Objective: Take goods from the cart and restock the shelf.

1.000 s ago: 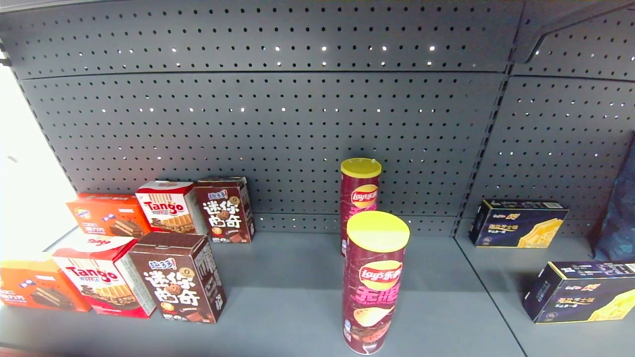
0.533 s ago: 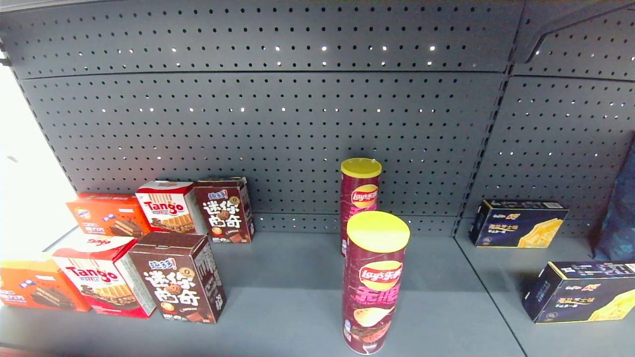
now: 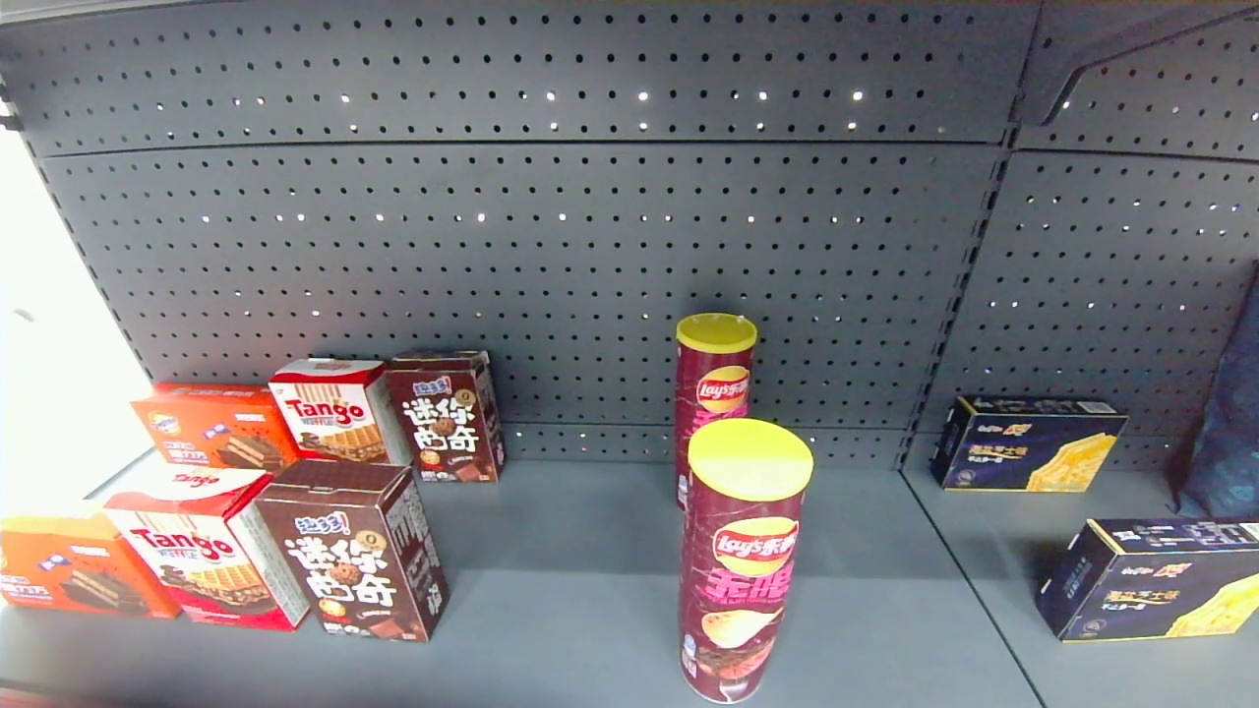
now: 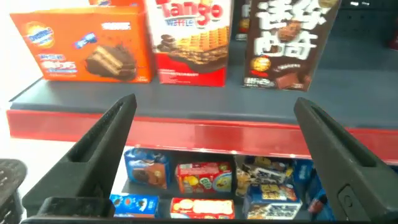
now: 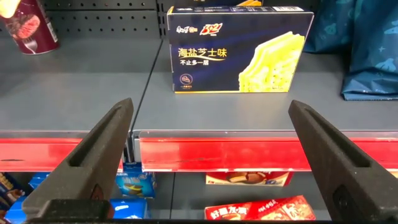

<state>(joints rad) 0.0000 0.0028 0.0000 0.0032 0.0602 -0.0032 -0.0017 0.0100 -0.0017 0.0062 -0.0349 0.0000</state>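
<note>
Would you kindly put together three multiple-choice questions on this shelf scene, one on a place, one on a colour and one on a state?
1. Where does the nearer chip can stand?
A) on the floor
B) upright, straight in front of the farther can
C) lying on its side

2. What colour are the lids of the two cans?
A) yellow
B) white
C) green

3. How is the left gripper?
A) shut on a can
B) shut and empty
C) open and empty

Answers: 1 B, as both cans stand in line, front to back, on the shelf; 2 A, as both tops are plainly yellow; 3 C, as its fingers stand wide apart with nothing between them.
</note>
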